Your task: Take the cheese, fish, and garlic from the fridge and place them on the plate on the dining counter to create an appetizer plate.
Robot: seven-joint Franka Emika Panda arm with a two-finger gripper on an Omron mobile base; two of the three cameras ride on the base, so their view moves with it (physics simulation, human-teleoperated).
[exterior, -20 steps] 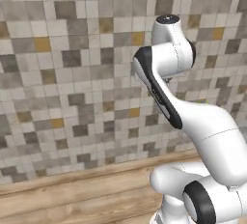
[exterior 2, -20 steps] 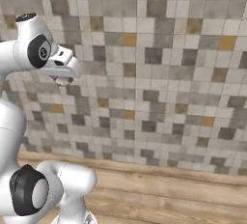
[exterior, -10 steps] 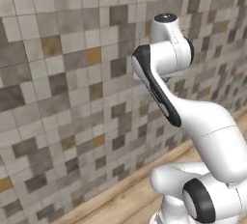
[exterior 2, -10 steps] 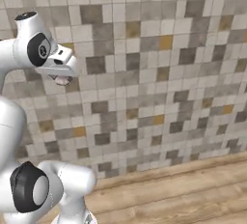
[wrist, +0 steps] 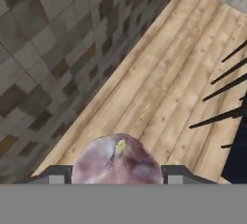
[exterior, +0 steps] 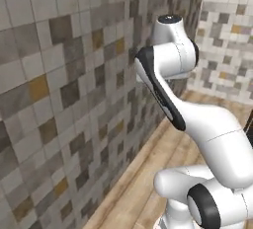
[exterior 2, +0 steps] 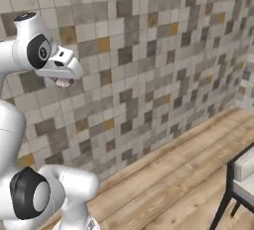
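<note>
left base view, arm: the arm (exterior: 168, 95) is folded up tall and tucked in over the base, elbow high, hand hidden behind it. My guess is that's a carry pose, so nothing swings out while the base drives.
left base view, surroundings: tiled wall (exterior: 64, 90) fills everything from 12 round to 9 o'clock, wood floor (exterior: 148, 173) down at 6. No fridge, plate or counter here, so I'd say it's in transit.
right base view, claw: the hand sits at about 10 o'clock, and a pinkish lump peeks out under it, that's the garlic (exterior 2: 63, 82). The fingers themselves are too small to make out here.
right base view, surroundings: same tiled wall (exterior 2: 149, 55) bending into a corner at 3 o'clock, and a stool (exterior 2: 240, 182) with a pale cushion down at 4 o'clock. Dining side is probably that way.
hand view, claw: the gripper (wrist: 117, 175) is roughly half open with its two tips either side of the garlic (wrist: 117, 162), clamped right on the bulb. It's pointing down, so the garlic hangs below the hand.
hand view, floor: wood planks under it, wall from 9 to 12 o'clock, dark stool legs (wrist: 224, 90) at 3 o'clock.
job status: garlic is in hand but still needs to get to the plate.
</note>
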